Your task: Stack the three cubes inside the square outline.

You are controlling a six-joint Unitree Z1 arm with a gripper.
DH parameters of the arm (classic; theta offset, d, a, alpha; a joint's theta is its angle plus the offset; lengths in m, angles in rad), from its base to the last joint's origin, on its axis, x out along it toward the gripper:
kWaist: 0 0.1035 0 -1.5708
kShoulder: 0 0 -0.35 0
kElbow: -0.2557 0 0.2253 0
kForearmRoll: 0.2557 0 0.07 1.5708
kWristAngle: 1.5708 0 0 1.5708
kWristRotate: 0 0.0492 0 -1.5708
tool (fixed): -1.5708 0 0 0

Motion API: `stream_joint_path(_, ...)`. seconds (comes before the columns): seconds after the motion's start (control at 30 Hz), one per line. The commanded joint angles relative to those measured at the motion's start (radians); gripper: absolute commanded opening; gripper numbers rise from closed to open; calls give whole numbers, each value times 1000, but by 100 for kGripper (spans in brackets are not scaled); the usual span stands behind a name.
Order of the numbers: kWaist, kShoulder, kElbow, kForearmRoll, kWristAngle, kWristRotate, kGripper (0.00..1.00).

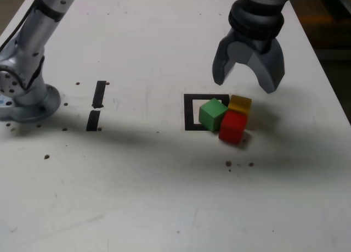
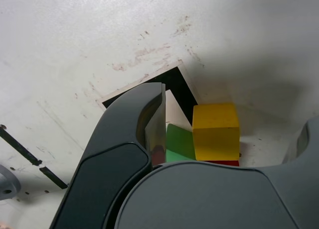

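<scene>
Three cubes sit in a tight cluster on the white table. The green cube (image 1: 213, 113) (image 2: 179, 144) lies over the right side of the square outline (image 1: 190, 112) (image 2: 174, 82), as the exterior view shows it. The yellow cube (image 1: 239, 104) (image 2: 215, 130) and the red cube (image 1: 233, 126) (image 2: 224, 163) touch it just outside the outline. None rests on another as far as I can tell. My gripper (image 1: 245, 83) hangs open above the yellow cube, holding nothing. In the wrist view one finger (image 2: 144, 119) hides part of the outline and the green cube.
Two short black strips (image 1: 99, 94) (image 1: 93, 120) lie at the exterior view's left, near the arm's base (image 1: 30, 101). Small dark specks (image 1: 228, 164) dot the table in front of the cubes. The table's edge (image 1: 329, 82) runs along the exterior view's right.
</scene>
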Motion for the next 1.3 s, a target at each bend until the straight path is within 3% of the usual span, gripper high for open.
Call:
stream_joint_path(0.0,4,11,-10,3,-12,0,93)
stream_joint_path(0.4,4,60,-6,3,-71,-37,91)
stream_joint_path(0.87,0,86,-5,-3,-75,-64,87)
stream_joint_path(1.07,-1,86,-2,-7,-76,-77,78)
stream_joint_path(1.27,-7,84,1,-8,-81,-88,57)
